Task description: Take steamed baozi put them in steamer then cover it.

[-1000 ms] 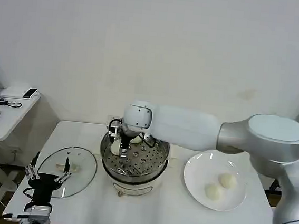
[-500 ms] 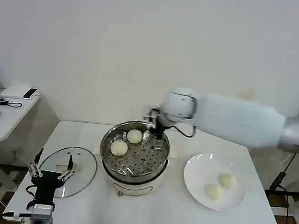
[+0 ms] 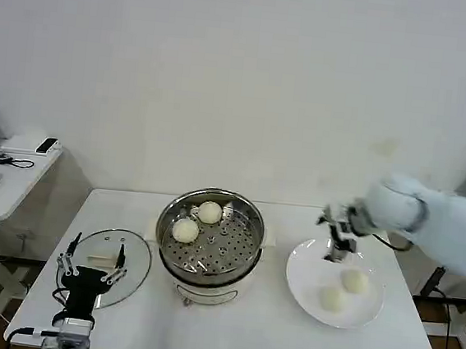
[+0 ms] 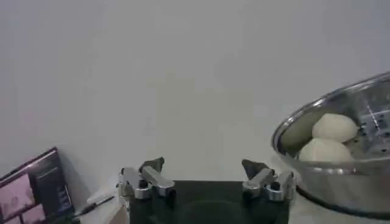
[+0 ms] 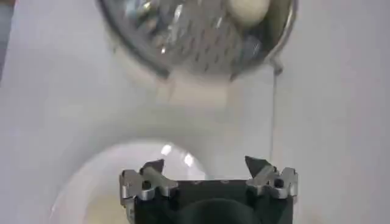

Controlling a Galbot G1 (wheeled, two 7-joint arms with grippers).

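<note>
Your right gripper point(image 3: 339, 234) hangs open and empty over the far left rim of the flat white plate point(image 3: 306, 272), where two small off-white steamed baozi point(image 3: 344, 289) lie. Two more off-white buns point(image 3: 196, 220) sit at the far left of the perforated tray in the round shiny steel steamer point(image 3: 210, 240) mid-table. Your left gripper point(image 3: 91, 263) waits wide open at the near left, over the clear glass cover point(image 3: 129, 265) lying flat on the white table point(image 3: 226, 331).
</note>
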